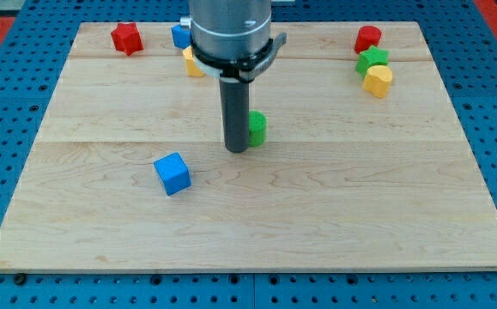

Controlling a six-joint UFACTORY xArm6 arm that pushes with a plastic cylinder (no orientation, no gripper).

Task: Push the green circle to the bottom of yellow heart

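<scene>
My tip (236, 148) is pressing against the left side of the green circle (257, 128) near the middle of the worktop (334, 223); there is no hand on this rod, so nothing is opening or closing. The yellow heart (378, 81) is sitting far to the right, just below the green star (372, 59). The pushing step seems to be under way: next I am needing a rightward shove, ending just nearer than the heart.
</scene>
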